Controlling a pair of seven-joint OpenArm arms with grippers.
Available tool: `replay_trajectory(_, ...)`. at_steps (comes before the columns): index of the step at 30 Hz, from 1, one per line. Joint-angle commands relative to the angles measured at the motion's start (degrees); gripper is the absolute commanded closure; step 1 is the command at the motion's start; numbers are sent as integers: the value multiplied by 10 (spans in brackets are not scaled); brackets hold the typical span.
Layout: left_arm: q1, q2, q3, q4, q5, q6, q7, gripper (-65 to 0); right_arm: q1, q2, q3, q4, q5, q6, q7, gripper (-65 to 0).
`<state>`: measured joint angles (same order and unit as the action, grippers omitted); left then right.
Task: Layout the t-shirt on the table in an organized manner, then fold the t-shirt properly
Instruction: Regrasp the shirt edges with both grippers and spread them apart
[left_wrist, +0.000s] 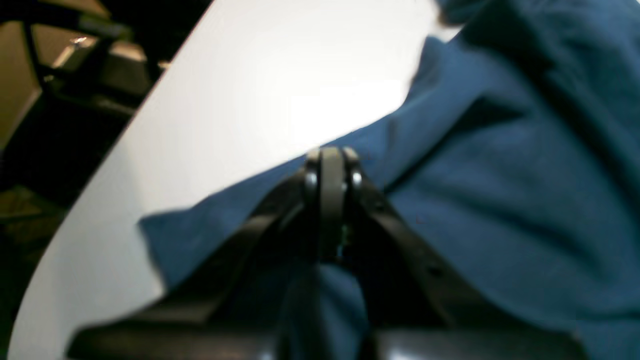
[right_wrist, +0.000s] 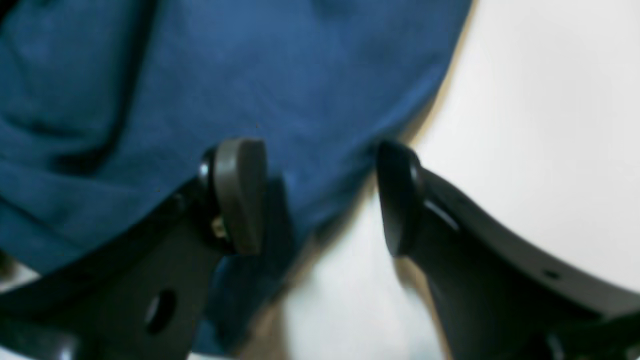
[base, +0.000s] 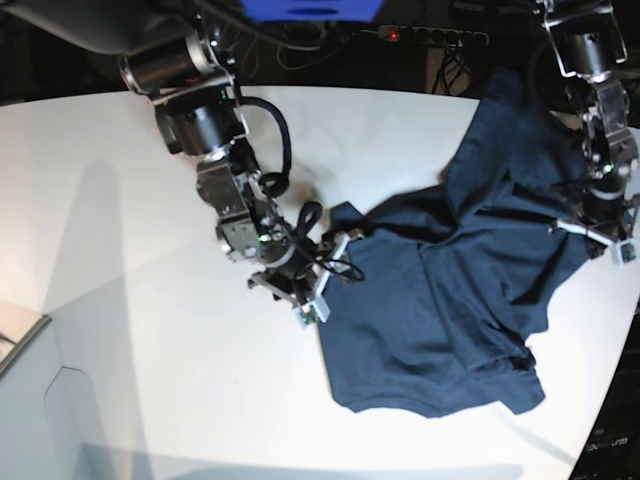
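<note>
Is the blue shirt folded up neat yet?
No. The t-shirt lies crumpled on the table, bunched and creased, with overlapping layers and no tidy fold.

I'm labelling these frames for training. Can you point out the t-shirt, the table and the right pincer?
t-shirt (base: 440, 340): base view, on its rumpled body.
table (base: 150, 300): base view, on bare white top.
right pincer (right_wrist: 320, 200): right wrist view, midway between its parted fingertips.
</note>
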<state>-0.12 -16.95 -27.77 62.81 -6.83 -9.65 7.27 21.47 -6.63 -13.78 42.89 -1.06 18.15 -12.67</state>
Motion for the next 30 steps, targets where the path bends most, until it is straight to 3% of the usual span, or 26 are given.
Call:
replay_trajectory(1,-3,-1,-3,12,-2,0,-12,-1,27,-6,1,-4,8,4,17,-352)
replay_trajectory(10,59,63,-59,7,-2,0,-12,-2,59,-7,1,-56,9,2,18,-331)
replay_trajectory(12,71,70,-59,5,-2,0,-12,-2,57,-7,1,-56,9,2,18,-256)
replay_trajectory(16,76,79,-59,-10,-2,0,-13,-2,57,-4,1,-55,9,2,18,-8)
replay_trajectory(25,-32,73,-55,-179,4,0,-16,-1,55,34,134,-36,9,2,13,0)
replay_trajectory(30,-106,72,-55,-217,5,0,-16,-1,-24,66,173,75,9,2,13,0)
